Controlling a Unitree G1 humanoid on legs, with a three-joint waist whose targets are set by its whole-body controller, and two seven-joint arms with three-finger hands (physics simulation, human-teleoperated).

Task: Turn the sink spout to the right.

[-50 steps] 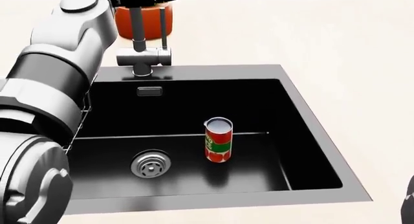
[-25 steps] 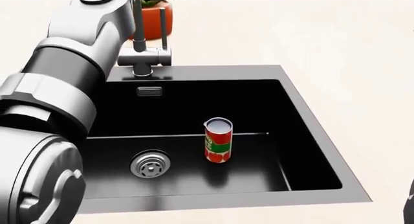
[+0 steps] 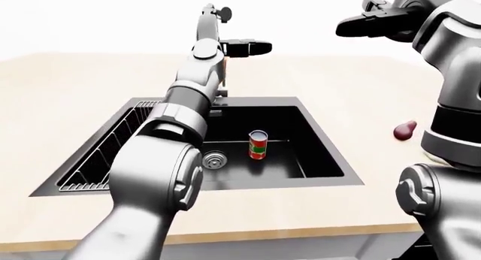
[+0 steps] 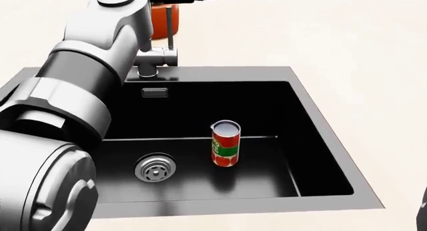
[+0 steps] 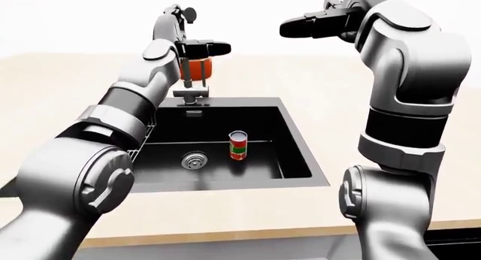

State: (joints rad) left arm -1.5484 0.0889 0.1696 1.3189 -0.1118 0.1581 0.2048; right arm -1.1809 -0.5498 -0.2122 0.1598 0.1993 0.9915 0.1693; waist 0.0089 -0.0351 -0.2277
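Sink (image 4: pixel 314 121) is my landmark: a black basin sunk into the pale table (image 4: pixel 360 45), filling most of the head view. Its spout (image 5: pixel 203 74) rises from the faucet base (image 4: pixel 150 61) on the rim at the sink's top-left edge in that view, a thin upright pipe. Much of it is covered by my own left arm (image 4: pixel 93 76), which crosses the sink's left side and reaches up past the faucet. My left hand (image 5: pixel 203 47) is above the faucet, its dark fingers (image 3: pixel 252 47) stretched flat toward the right of the eye views; they seem to be apart and not round the spout, though I cannot tell whether they touch it. Just behind the faucet, beyond the sink's top edge, stands an orange-red pot (image 5: pixel 198 69), partly masked by the pipe and my hand.

Inside the sink a red and green can (image 4: pixel 225 144) stands upright near the middle of the floor, open top showing, with the round drain (image 4: pixel 154 169) to its left and apart from it. A wire rack (image 3: pixel 105 156) lies along the sink's left side in the left-eye view.

My right hand (image 5: pixel 316 22) is raised high, well above and right of the sink, fingers extended and holding nothing. A small dark red fruit (image 3: pixel 404 131) lies on the table right of the sink.
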